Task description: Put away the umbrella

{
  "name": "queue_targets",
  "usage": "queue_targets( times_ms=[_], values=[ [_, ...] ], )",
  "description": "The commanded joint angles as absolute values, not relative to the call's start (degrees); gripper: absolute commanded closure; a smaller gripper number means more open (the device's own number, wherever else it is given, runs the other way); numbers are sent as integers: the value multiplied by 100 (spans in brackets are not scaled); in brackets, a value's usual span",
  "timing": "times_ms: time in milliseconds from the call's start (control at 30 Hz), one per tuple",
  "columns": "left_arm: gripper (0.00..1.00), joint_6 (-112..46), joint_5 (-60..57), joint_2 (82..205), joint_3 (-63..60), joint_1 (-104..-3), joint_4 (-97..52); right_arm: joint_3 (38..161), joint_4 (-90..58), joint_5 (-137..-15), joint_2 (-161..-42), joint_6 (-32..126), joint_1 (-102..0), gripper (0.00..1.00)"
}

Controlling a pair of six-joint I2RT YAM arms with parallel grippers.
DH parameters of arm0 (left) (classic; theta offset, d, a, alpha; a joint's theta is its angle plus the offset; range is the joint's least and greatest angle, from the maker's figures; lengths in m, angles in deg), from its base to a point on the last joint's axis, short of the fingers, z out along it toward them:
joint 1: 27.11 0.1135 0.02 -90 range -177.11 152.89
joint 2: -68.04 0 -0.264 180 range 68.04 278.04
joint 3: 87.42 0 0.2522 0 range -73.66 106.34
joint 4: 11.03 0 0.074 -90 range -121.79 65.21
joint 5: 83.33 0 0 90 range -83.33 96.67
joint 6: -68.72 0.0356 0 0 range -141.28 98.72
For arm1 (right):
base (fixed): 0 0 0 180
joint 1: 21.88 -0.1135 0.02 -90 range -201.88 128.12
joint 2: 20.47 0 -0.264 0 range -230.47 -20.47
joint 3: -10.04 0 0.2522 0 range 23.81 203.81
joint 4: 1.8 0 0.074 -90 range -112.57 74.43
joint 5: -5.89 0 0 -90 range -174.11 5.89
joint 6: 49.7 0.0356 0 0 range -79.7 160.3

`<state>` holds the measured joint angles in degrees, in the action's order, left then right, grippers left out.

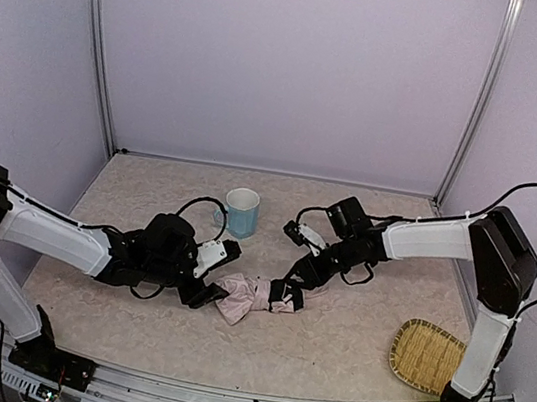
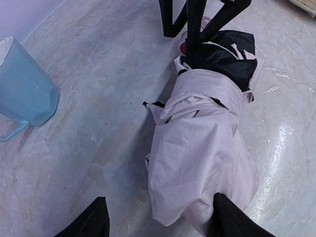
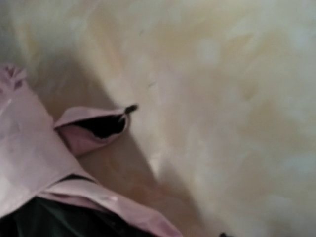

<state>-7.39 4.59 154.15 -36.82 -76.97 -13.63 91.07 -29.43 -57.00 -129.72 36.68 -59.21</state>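
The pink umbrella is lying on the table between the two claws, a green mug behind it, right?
No, the mug is light blue, not green, per the top external view. The pink umbrella does lie on the table between left claw and right claw.

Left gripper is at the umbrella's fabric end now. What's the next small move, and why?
Probably ease the left gripper forward and slightly sideways to centre it. Its jaws are open, but the bunched pink end of the umbrella sits off-centre, overlapping one finger rather than lying between both. The right gripper is at the handle end. Whether it is gripping isn't clear.
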Motion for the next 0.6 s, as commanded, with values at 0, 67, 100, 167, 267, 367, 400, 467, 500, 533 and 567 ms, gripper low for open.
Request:
queue_targets(
  times_ms=[0,67,100,167,267,367,400,467,500,533,567],
  values=[
    [31,-802,664,16135,-3110,-7696,-1453,9016,-3401,-5753,-12953,3586,-6317,49],
    [31,-748,738,16518,-2856,-7685,-1484,8796,-3447,-5726,-12787,3652,-6510,49],
    [31,-706,843,16717,-2717,-7678,-1493,8649,-3447,-5701,-12689,3705,-6599,49],
    [31,-622,1021,17109,-2403,-7652,-1530,8369,-3426,-5604,-12427,3904,-6772,49],
    [31,-448,1156,17511,-1916,-7666,-1633,7990,-3325,-5378,-12135,4162,-7036,49],
    [29,-310,1116,17683,-1669,-7709,-1560,7840,-3300,-5325,-11850,4398,-7144,48],
    [28,-276,1108,17680,-1644,-7726,-1503,7815,-3304,-5432,-11742,4469,-7141,48],
    [26,-259,1138,17624,-1664,-7725,-1376,7776,-3314,-5688,-11513,4512,-7116,48],
    [25,-259,1189,17571,-1699,-7717,-1315,7765,-3325,-5842,-11399,4530,-7076,48],
    [24,-257,1258,17505,-1724,-7706,-1262,7755,-3323,-5930,-11272,4562,-7003,47],
    [23,-250,1350,17433,-1750,-7687,-1212,7733,-3309,-6007,-11154,4596,-6913,47]
  ],
)
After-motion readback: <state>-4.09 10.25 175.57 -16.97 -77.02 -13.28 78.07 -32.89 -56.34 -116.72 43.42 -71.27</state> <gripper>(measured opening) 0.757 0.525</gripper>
